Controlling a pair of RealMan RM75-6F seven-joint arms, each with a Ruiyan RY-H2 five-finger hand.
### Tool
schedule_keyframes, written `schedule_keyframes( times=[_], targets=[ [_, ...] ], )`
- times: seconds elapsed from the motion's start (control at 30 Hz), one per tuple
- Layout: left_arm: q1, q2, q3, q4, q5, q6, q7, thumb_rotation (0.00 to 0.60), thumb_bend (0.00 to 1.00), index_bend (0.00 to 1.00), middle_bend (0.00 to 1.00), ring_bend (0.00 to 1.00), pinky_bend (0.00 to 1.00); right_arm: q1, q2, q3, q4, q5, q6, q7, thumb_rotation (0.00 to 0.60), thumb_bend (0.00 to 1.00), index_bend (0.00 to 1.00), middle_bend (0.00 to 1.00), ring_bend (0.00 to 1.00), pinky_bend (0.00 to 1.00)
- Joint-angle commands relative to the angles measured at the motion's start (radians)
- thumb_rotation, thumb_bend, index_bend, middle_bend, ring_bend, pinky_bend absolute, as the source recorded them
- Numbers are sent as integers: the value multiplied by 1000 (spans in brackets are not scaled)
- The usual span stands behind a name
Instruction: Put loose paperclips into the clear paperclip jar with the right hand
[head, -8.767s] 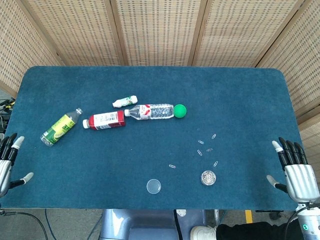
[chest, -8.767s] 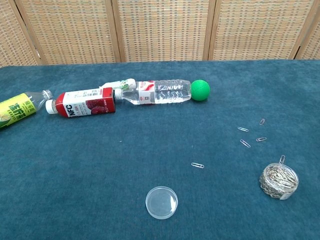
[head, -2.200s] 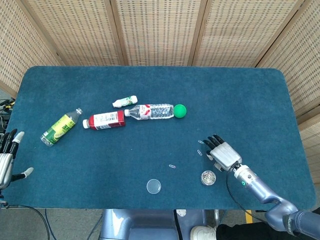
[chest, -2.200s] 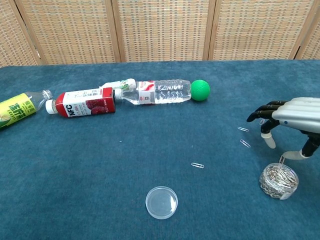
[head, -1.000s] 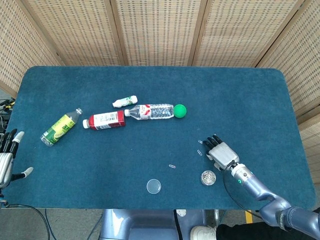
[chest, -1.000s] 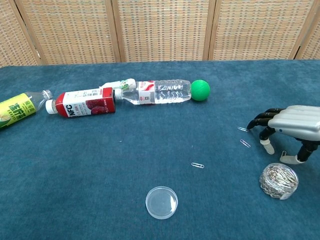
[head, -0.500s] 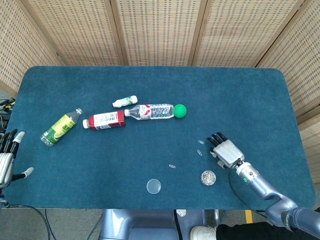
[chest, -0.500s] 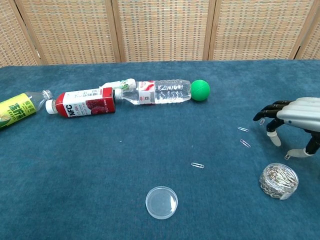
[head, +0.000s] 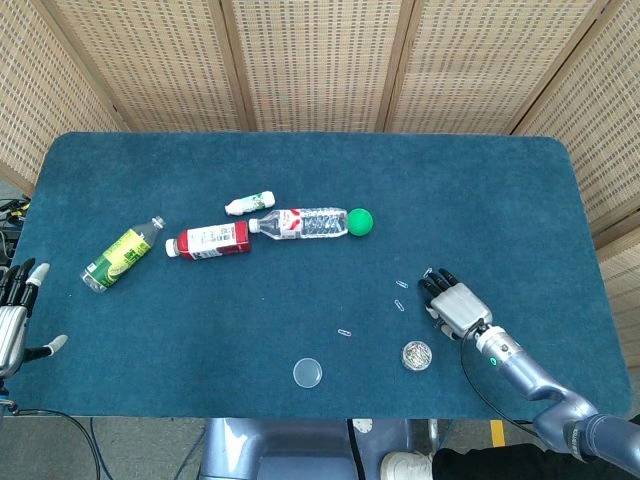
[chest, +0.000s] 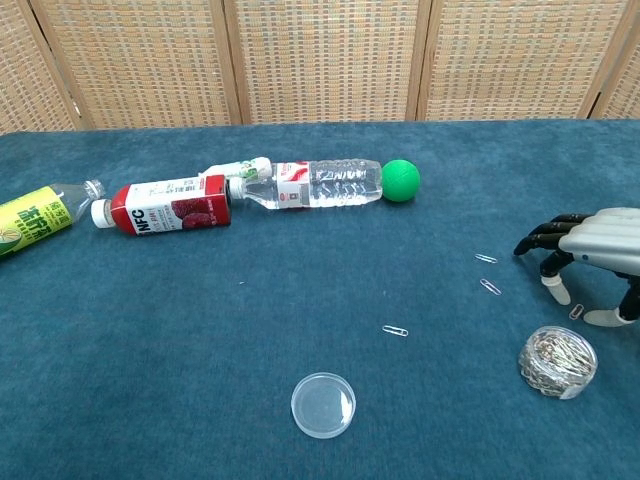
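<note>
The clear paperclip jar (head: 416, 354) (chest: 557, 362) stands open near the front edge, full of clips. Its round lid (head: 307, 373) (chest: 323, 405) lies flat to its left. Loose paperclips lie on the blue cloth: one (chest: 395, 330) toward the lid, two (chest: 486, 258) (chest: 490, 287) left of my right hand (head: 455, 300) (chest: 592, 250), and one (chest: 576, 311) under that hand, between a finger and the thumb. The right hand hovers palm down just behind the jar, fingers spread and curved toward the cloth, holding nothing I can see. My left hand (head: 12, 312) rests open at the table's left edge.
A green ball (head: 360, 221), a clear water bottle (head: 300, 223), a red-labelled bottle (head: 208, 240), a small white bottle (head: 250, 203) and a yellow-green bottle (head: 122, 254) lie in the left and middle of the table (head: 480, 190). Wicker screens stand behind.
The right hand has come in from the right and dropped toward the cloth behind the jar. The left hand and all the objects except some loose paperclips have stayed put.
</note>
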Motion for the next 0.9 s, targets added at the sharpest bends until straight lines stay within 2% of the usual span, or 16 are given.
schedule_keyframes(
  times=[0.03, 0.27, 0.53, 0.9],
  targets=[
    [-1, 0, 0, 1, 0, -1, -1, 600, 0, 0, 0, 0, 0, 0, -9, -3, 13, 0, -5, 10, 600, 289, 487, 84, 0, 0],
    [-1, 1, -1, 0, -2, -1, -2, 600, 0, 0, 0, 0, 0, 1, -22, -6, 31, -9, -3, 20, 600, 293, 503, 84, 0, 0],
    [-1, -1, 0, 2, -2, -2, -1, 600, 0, 0, 0, 0, 0, -1, -27, -5, 44, -13, 8, 32, 600, 299, 604, 84, 0, 0],
    [-2, -4, 1, 4, -3, -3, 5, 600, 0, 0, 0, 0, 0, 3, -37, -1, 56, -9, 0, 39, 600, 436, 604, 84, 0, 0]
  ],
)
